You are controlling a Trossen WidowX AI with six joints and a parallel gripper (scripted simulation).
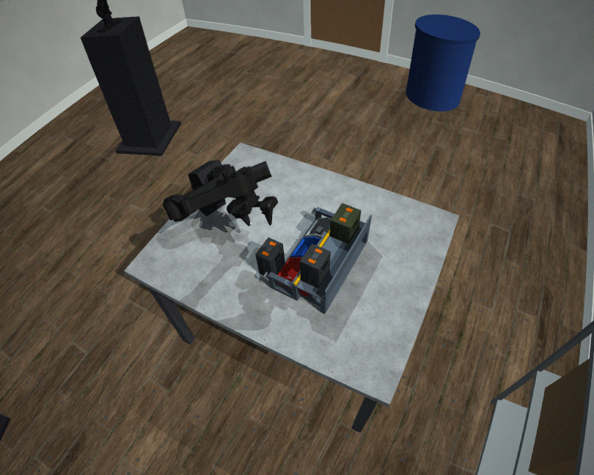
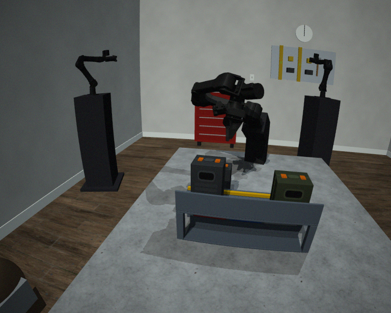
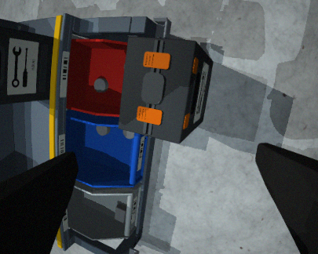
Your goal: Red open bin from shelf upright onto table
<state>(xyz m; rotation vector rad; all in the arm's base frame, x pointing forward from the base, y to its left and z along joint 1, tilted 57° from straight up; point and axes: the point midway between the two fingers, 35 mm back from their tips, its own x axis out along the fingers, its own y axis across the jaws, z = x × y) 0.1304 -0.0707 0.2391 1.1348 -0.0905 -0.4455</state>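
We see the red open-topped bin (image 1: 288, 270) (image 3: 96, 78) on the shelf, ahead of the black jaws (image 1: 259, 223) (image 2: 230, 138), spread wide and apart from it.

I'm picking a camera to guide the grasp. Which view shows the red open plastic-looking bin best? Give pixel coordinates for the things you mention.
The wrist view: it looks into the red open bin (image 1: 288, 269) (image 3: 107, 74) from above, though a dark case hides one end. The top view shows it small, wedged among cases; the exterior view, only a red sliver beneath the shelf's panel.

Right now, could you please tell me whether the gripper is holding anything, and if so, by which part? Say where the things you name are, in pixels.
Nothing is held: the gripper (image 1: 260, 223) is open, with only bare space between its fingers, and the red bin (image 1: 289, 270) (image 3: 107, 74) sits on the shelf.
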